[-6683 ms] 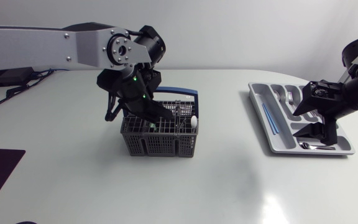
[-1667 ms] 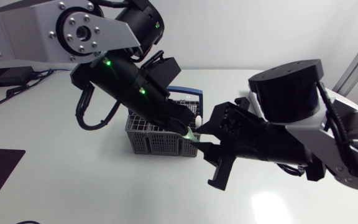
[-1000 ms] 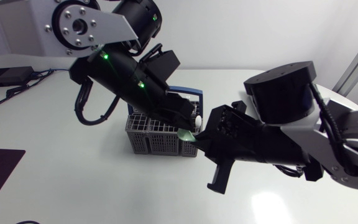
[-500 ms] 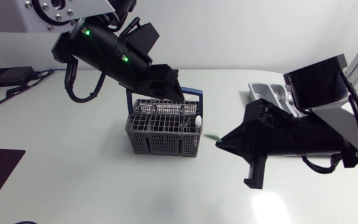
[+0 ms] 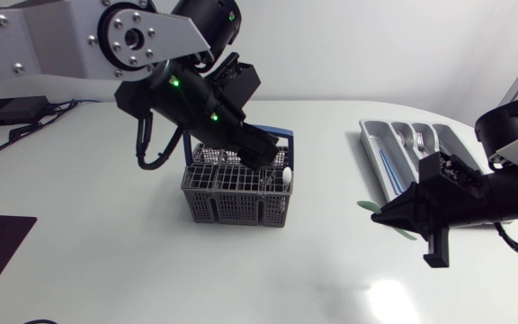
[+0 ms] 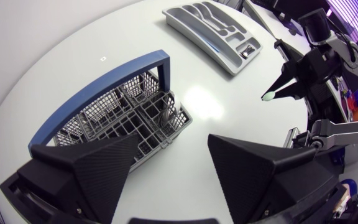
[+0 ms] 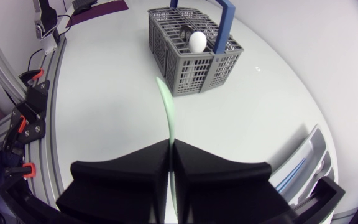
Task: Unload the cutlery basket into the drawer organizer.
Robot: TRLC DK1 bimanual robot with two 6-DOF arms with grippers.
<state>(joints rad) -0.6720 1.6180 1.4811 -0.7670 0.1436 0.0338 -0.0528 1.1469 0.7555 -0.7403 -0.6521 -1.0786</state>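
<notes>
A pale, glossy table fills the scene, and I am working both arms over it from afar. My left gripper hangs with its fingers spread wide and nothing between them. The grey cutlery basket with its blue handle sits directly below and ahead of it. A white, rounded piece still stands in the basket's corner nearest my right arm.

My right gripper is clamped tight on a slim, pale green utensil, whose tip sticks out ahead of the fingers, towards the basket. Earlier the two grippers met just above the basket. Since then the right arm has drawn well back with the green utensil, and the left has settled over the basket again.

The grey drawer organizer now lies close behind and beside the right gripper, with a blue item and some metal cutlery already in its slots. I judge the handover finished. The green utensil is on its way to a compartment, and the basket still has pieces to unload.
</notes>
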